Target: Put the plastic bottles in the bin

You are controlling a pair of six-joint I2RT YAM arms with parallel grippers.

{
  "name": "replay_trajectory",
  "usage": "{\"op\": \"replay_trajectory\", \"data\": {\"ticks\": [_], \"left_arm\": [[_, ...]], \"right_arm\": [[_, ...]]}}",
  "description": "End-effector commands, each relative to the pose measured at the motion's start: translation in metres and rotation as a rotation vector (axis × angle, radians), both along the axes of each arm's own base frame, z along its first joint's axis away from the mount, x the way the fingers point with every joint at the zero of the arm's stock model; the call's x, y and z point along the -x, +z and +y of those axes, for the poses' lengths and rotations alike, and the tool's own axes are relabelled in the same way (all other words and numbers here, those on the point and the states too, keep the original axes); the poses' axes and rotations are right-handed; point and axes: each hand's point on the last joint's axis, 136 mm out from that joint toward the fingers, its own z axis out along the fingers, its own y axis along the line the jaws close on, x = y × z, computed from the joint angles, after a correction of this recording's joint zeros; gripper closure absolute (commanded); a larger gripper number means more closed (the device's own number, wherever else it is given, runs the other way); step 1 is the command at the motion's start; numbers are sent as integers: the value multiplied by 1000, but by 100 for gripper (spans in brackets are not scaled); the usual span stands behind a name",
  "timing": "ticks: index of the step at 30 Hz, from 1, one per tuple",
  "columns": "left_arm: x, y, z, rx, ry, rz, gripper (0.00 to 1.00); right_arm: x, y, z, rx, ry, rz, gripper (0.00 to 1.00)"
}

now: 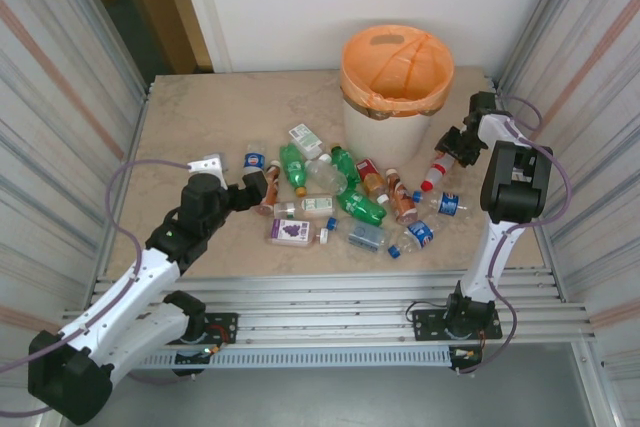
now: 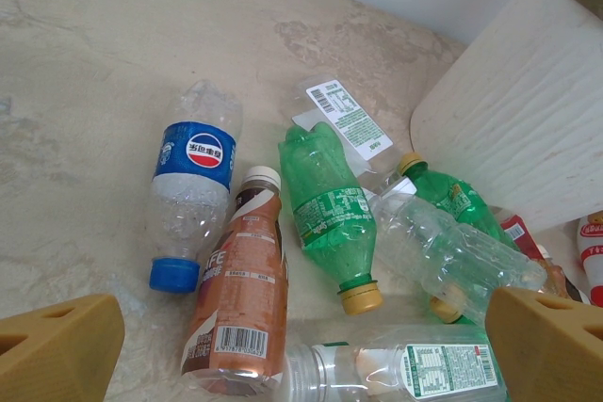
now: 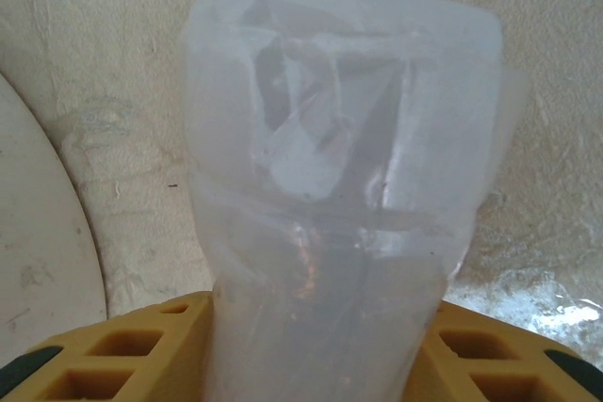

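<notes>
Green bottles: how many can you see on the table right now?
3. One green bottle lies on the pile's left; a second lies close to the bin; a third sits mid-pile, lower in the top view. More may be hidden under other bottles.

My left pincer [image 2: 301, 344] hangs wide open over the marble bench [image 2: 85, 72], its yellow fingers [image 2: 57, 345] at the lower corners. Between them lie a clear Pepsi bottle [image 2: 193, 200] with a blue cap, a brown bottle [image 2: 240, 294] with a white cap just beside it, and a crushed green bottle [image 2: 330, 209] with a yellow cap. A clear labelled bottle [image 2: 405, 369] lies along the bottom edge. A crumpled clear bottle [image 2: 452, 251] overlaps a second green bottle [image 2: 452, 197] near the cream bin [image 2: 518, 120]
</notes>
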Motion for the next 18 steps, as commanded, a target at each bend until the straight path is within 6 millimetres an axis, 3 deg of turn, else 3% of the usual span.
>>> {"op": "replay_trajectory", "data": {"ticks": [1, 9, 18], "left_arm": [[-2, 13, 2, 20, 10, -29, 1], [-2, 11, 3, 17, 10, -26, 1], [-1, 11, 5, 14, 12, -29, 1]], "right_arm": [[3, -8, 2, -17, -41, 21, 55], [-1, 35, -5, 0, -80, -90, 57], [10, 112, -18, 75, -125, -263, 59]]}}
